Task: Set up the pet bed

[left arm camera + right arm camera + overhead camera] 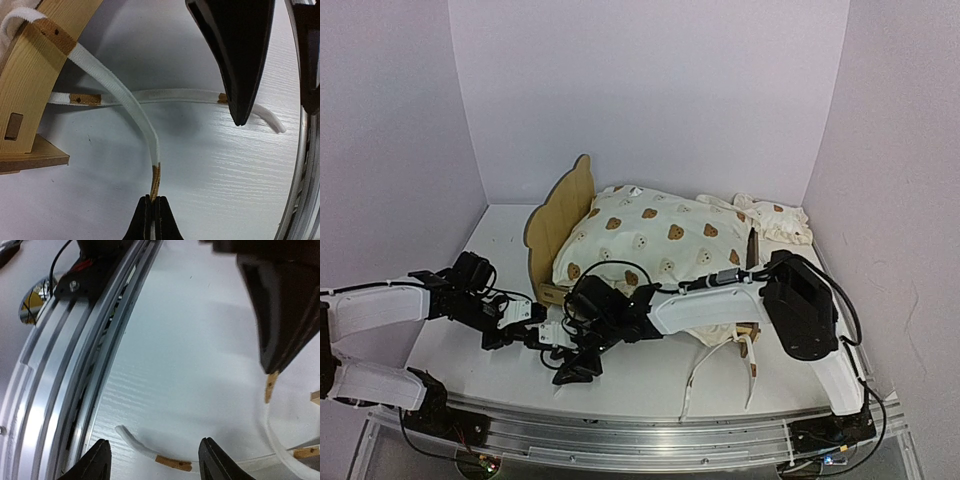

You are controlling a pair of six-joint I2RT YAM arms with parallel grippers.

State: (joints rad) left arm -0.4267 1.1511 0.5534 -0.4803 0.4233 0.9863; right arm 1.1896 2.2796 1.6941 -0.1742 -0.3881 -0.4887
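The pet bed (563,210) stands mid-table, its plywood headboard at the left, with the cream bear-print cushion (660,245) lying on it. In the left wrist view my left gripper (154,201) is shut on the brown tip of a white tie string (137,112) that runs up to the bed's wooden frame (30,85). A second tie string (135,445) lies flat on the table, its free end between the fingertips of my open right gripper (155,452), untouched. Both grippers, left (552,335) and right (578,368), sit close together in front of the bed's near left corner.
A small ruffled bear-print pillow (775,220) lies at the back right. More tie strings (705,365) trail over the table by the bed's near right corner. The metal front rail (75,365) runs just beside my right gripper. White walls enclose the table.
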